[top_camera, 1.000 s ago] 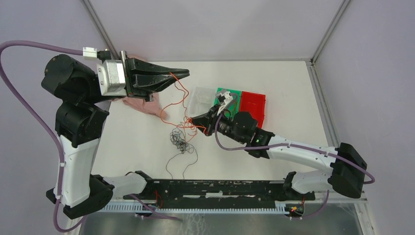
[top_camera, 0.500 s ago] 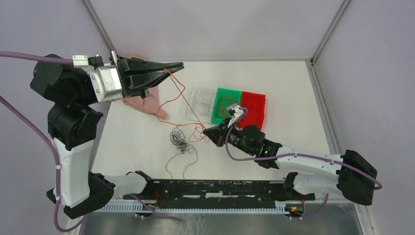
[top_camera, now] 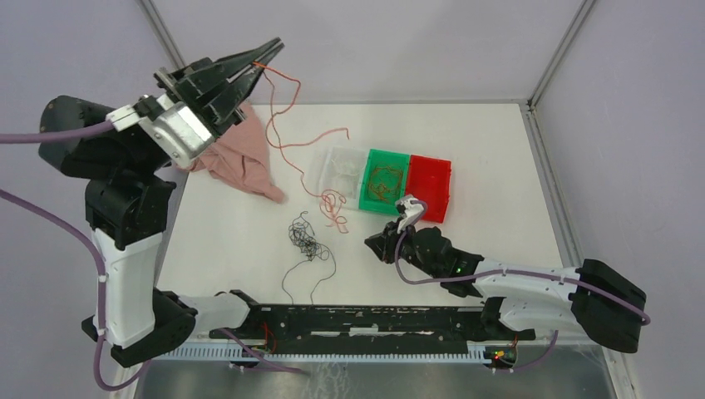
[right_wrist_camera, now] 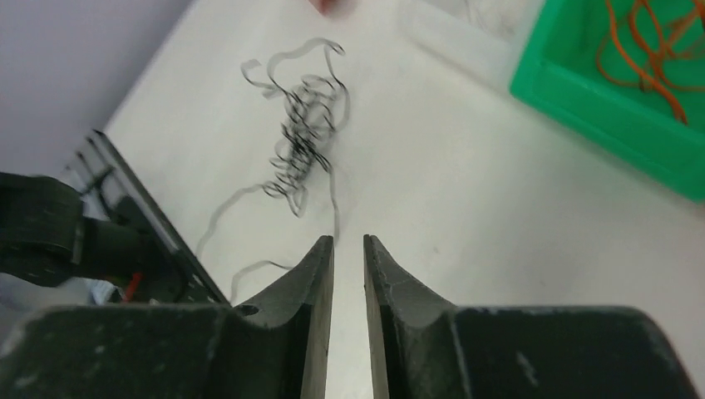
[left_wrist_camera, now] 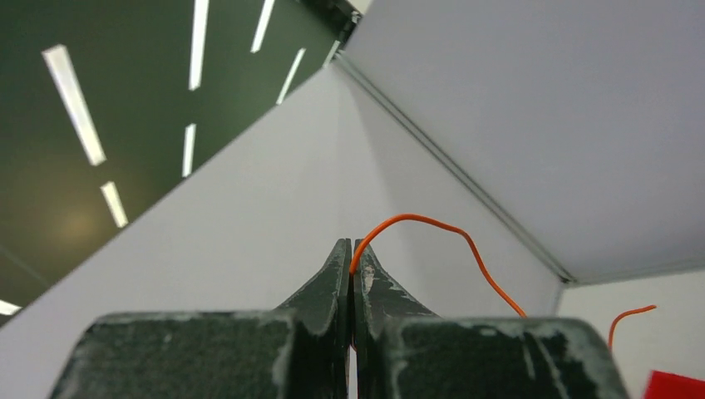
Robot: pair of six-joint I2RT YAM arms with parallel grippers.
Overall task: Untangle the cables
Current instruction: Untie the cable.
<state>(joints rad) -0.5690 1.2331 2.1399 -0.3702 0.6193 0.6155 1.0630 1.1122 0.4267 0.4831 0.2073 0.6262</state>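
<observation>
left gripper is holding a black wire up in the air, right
No. The left gripper holds an orange wire up in the air, not a black one; the left wrist view shows it.

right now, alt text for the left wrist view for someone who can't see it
The left gripper is shut on a thin orange wire that arcs up and away to the right. Behind it are pale grey walls, a dark ceiling with strip lights, and a red bin corner at the lower right.
</observation>
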